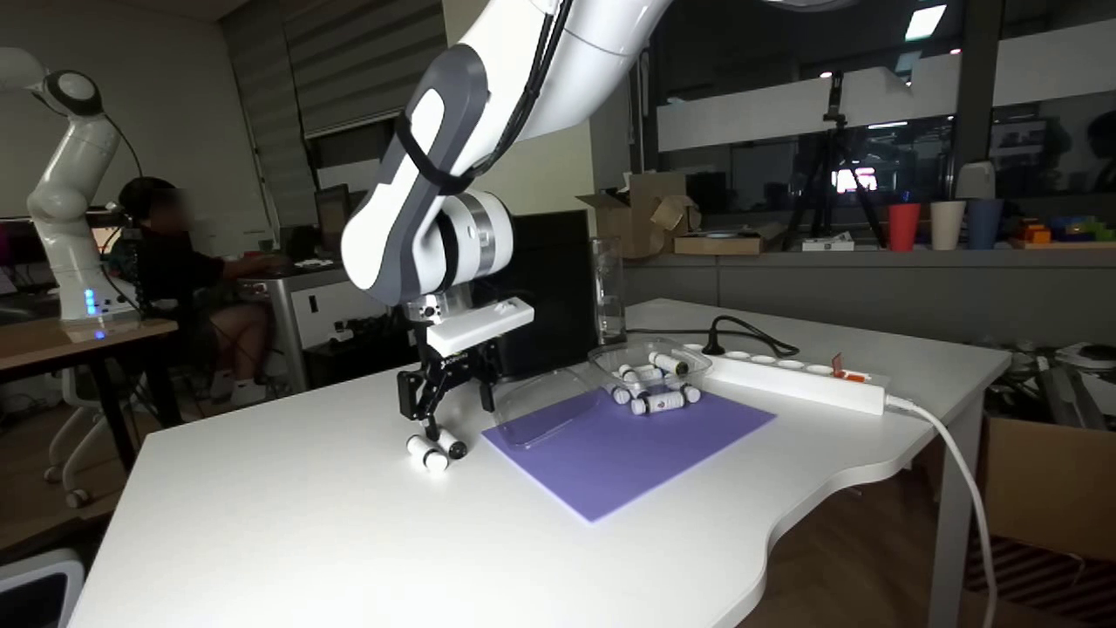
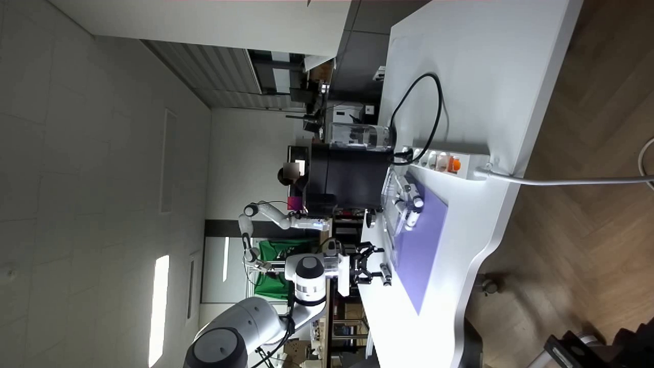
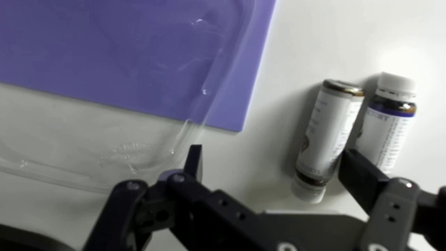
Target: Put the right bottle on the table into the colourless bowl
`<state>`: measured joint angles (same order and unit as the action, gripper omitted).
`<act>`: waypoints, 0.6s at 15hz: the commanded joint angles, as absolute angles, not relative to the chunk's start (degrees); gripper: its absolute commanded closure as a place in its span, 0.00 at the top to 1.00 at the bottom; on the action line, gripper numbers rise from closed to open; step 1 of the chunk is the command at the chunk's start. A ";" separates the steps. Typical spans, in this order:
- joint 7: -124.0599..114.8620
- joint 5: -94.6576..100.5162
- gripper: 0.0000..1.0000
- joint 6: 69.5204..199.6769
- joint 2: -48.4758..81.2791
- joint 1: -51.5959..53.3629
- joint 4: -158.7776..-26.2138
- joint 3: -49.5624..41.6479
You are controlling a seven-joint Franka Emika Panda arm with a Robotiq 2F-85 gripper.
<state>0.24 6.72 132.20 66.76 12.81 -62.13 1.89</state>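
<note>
On the tabletop (image 1: pixel 305 523) beside its neighbour (image 3: pixel 385 136) lay the bottle (image 3: pixel 325 136) nearer the mat (image 1: pixel 619 462), likely the target; the claw (image 3: pixel 272 151), spread wide, holding nothing, probably needed centring over it before closing

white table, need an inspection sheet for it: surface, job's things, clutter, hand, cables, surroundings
Surface: white table, with a purple mat lying on it.
Job's things: two loose bottles lie side by side on the table; which counts as right depends on the view. Colourless bowl has more bottles in or against it.
Clutter: clear plastic piece straddling the mat's edge; power strip; tall clear cylinder.
Hand: open at the loose bottles, holding nothing.
Cables: black cable loops beside the strip; white cable runs off the table edge.
Surroundings: another robot arm, seated person.
</note>
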 commanded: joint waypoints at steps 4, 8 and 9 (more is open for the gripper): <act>-0.13 6.41 1.00 132.08 68.54 12.50 -59.01 1.75; -0.14 6.88 0.67 133.50 68.33 12.71 -59.09 1.27; -0.15 6.82 0.60 133.65 68.33 12.68 -59.05 1.30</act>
